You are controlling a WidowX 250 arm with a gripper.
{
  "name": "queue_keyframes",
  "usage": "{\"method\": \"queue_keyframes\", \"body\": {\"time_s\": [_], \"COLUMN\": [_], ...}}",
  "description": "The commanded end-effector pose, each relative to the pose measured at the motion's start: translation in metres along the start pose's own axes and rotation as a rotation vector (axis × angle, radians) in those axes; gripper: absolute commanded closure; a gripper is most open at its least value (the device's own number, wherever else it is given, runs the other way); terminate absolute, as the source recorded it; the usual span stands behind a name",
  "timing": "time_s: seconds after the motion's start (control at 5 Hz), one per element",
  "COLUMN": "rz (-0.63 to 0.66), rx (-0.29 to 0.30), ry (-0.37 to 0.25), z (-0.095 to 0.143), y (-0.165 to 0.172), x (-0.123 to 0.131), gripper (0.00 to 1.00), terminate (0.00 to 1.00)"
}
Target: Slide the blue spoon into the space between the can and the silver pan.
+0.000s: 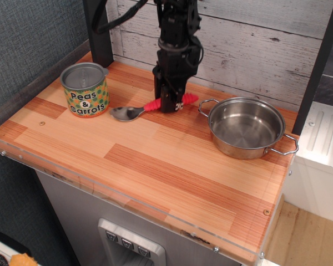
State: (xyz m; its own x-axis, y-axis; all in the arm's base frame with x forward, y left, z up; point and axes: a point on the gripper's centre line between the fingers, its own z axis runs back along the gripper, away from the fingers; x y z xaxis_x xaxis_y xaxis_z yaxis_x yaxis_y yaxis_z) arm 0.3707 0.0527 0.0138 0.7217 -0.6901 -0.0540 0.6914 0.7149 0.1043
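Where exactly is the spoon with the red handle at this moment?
The metal spoon with the ribbed red handle lies on the wooden counter between the Peas & Carrots can and the round steel pan, its handle under the black gripper.

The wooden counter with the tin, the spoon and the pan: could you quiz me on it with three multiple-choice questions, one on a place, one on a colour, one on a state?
1. Where does the red-handled metal spoon lie?
A. inside the pan
B. on the wooden counter, between the can and the pan
C. on top of the can

2. What colour is the spoon's ribbed handle?
A. red
B. blue
C. green

3. What is in the round shiny steel pan?
A. water
B. the spoon
C. nothing

Answers: 1 B, its bowl points toward the orange-green "Peas & Carrots" can and the black gripper is down over its handle. 2 A, red shows on either side of the gripper. 3 C, its bare bottom shows.
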Motion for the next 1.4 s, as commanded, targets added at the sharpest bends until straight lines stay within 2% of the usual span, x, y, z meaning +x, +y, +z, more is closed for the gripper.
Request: {"method": "queue_keyframes", "body": {"time_s": [0.0,0.4,0.6,0.8,1.0,1.2], "rz": [0.032,0.114,0.169,0.337,0.509,0.620], "rx": [0.072,0.072,0.012,-0.025,0.019,0.055], "ry": [-0.118,-0.174,-0.139,-0.087,-0.083,-0.057], "z": [0.034,0.075,0.091,0.096,0.109,0.114], "y": [0.015,0.015,0.006,-0.009,-0.033,-0.046], "x": [0.000,-0.008,-0.018,-0.033,-0.051,-0.077], "gripper": [0.00,0.00,0.00,0.00,0.00,0.00], "terminate": [0.00,0.00,0.00,0.00,0.00,0.00]}}
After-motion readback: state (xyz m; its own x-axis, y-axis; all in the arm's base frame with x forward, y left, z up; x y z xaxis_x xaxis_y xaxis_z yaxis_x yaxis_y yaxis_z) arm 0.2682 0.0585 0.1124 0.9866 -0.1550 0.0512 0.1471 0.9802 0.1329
